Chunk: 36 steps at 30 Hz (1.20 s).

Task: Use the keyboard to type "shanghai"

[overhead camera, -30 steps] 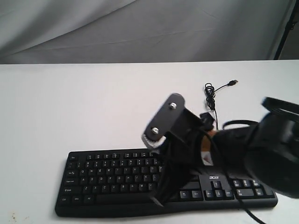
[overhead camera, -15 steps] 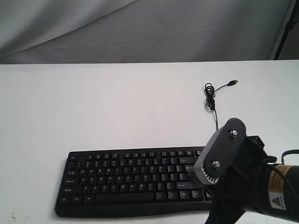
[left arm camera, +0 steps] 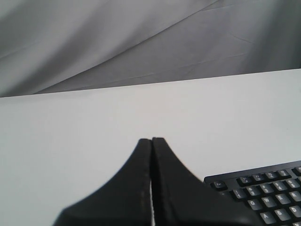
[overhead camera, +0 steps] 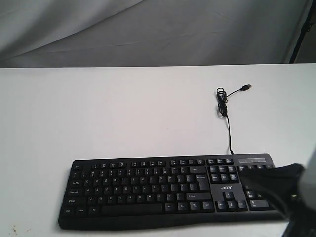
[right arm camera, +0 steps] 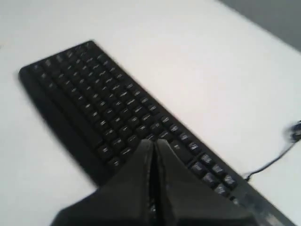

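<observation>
Typing over, I judge: my right gripper (right arm camera: 153,147), pressed together and empty, moves up and away from the keyboard (overhead camera: 148,185); next I must keep withdrawing the arm.

Bright, even, diffuse light in all 3 views. White table (overhead camera: 98,108) nearly blown out, shadows faint, no hard glare. Right wrist view blurred, keyboard (right arm camera: 108,113) legends smeared. Left wrist view sharper. Exterior view slightly soft; dark arm (overhead camera: 284,190) at lower right out of focus.
</observation>
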### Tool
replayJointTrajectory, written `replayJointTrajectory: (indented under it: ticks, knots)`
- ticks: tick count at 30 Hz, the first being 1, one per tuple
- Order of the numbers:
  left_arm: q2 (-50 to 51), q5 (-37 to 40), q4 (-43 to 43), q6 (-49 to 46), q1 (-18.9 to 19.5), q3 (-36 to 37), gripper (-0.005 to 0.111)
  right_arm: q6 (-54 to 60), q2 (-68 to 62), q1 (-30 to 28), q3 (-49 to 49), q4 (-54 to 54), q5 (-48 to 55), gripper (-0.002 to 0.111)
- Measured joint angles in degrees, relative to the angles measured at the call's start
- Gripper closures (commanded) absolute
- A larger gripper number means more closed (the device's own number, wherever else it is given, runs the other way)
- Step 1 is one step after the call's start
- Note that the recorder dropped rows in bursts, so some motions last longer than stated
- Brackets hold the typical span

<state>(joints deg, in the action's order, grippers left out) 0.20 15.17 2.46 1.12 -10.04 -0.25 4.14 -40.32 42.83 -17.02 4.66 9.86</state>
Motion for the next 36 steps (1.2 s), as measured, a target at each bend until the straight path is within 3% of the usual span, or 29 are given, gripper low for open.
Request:
replayJointTrajectory:
  ticks: [10, 13, 18, 36]
  knots:
    - [0.0, 0.0, 0.0, 0.0, 0.0, 0.0, 0.107, 0.0, 29.6, -23.4, 12.8, -6.5, -3.7, 0.108]
    - [0.0, 0.0, 0.0, 0.0, 0.0, 0.0, 0.107, 0.0, 34.9, -26.7, 14.8, -7.0, -3.8, 0.108]
    - [0.0, 0.0, 0.0, 0.0, 0.0, 0.0, 0.107, 0.1, 39.9, -29.5, 16.8, -7.1, -2.8, 0.108]
    - [0.0, 0.0, 0.0, 0.0, 0.0, 0.0, 0.107, 0.2, 39.9, -29.6, 16.8, -4.3, -0.3, 0.108]
